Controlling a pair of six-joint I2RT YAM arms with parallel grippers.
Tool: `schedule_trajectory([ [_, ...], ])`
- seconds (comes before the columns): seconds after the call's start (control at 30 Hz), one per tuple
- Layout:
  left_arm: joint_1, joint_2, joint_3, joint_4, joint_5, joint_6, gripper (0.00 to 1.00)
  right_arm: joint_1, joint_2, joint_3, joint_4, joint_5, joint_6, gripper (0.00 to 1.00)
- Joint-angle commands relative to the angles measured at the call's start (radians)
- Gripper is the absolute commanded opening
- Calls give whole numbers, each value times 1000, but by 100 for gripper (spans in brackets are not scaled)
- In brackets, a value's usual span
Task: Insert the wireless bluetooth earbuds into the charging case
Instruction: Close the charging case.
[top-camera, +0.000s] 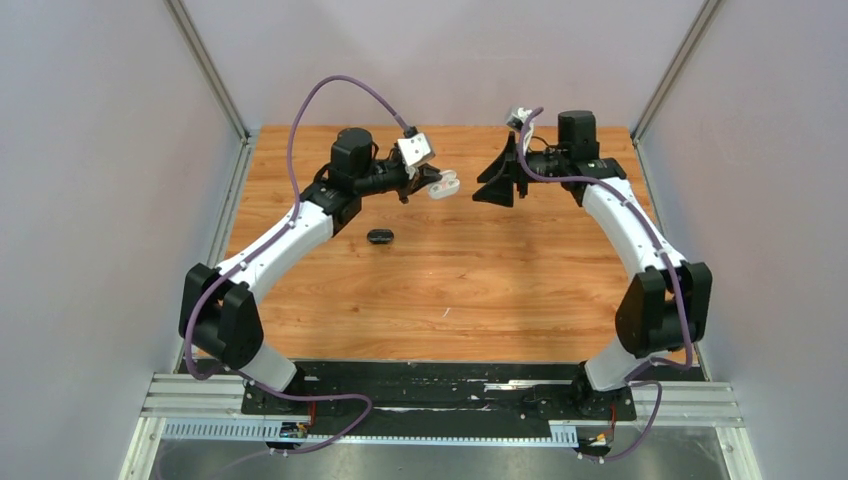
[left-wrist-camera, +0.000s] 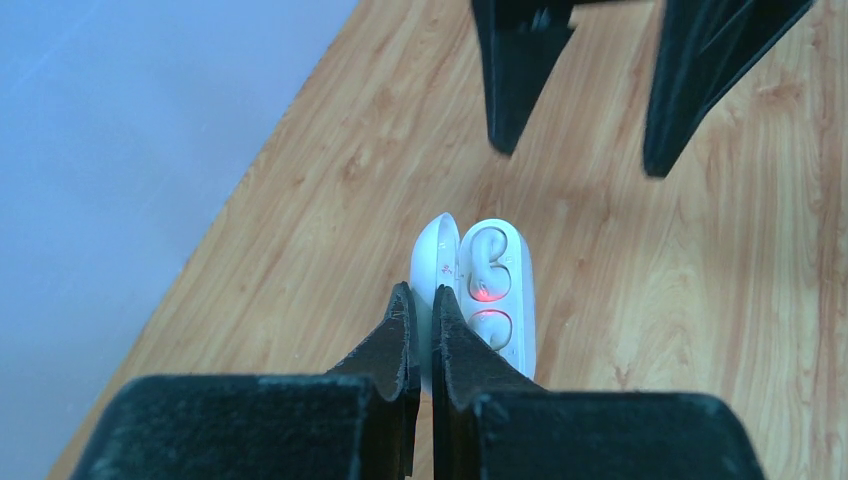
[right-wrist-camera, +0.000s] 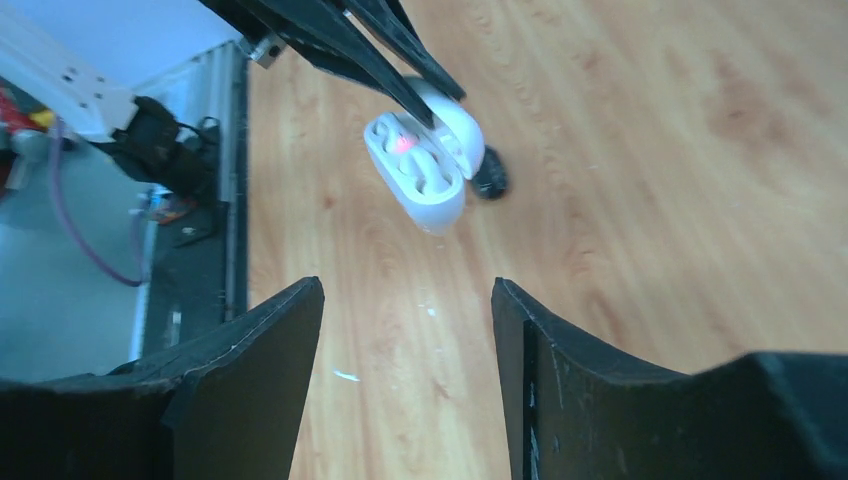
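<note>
Left gripper (left-wrist-camera: 421, 300): fingers pinched shut on the open white charging case (left-wrist-camera: 497, 300), held off the table (top-camera: 480, 290) at far centre. Two white earbuds (left-wrist-camera: 487, 268) sit in the case's wells, each with a red glow. A small mark on the lid is too small to read.

Right gripper (right-wrist-camera: 405, 295): fingers spread apart, holding nothing, just right of the case and facing it.

A closed black case (top-camera: 379, 237) lies on the table, nearer and to the left.
</note>
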Motion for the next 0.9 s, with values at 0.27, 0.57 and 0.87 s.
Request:
schedule_trajectory([
  [0.27, 0, -79, -13, 109, 96, 69, 0, 46, 185, 129, 168, -246, 258, 67],
  [0.57, 1, -66, -5, 125, 81, 3, 0, 69, 230, 151, 243, -335, 335, 55],
  [0.87, 0, -58, -14, 180, 55, -49, 0, 79, 249, 155, 297, -316, 399, 36],
])
